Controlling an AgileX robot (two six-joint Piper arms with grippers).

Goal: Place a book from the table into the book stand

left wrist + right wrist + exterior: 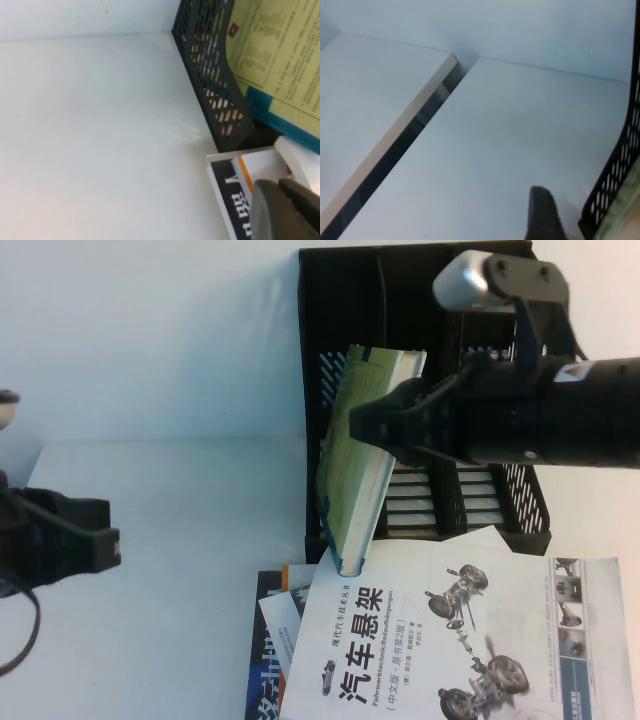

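both grippers (385, 425) (100, 540): right on book (360, 470)

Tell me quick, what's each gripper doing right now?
Left gripper: moving above the table's left edge, cannot be told.
Right gripper: part open at the book, tilted in the book stand.

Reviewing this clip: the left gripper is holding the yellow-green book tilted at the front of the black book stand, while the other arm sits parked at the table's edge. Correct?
Not quite: the high view shows the right gripper at the book, tilted at the book stand. The left gripper is the one moving above the table's left edge.
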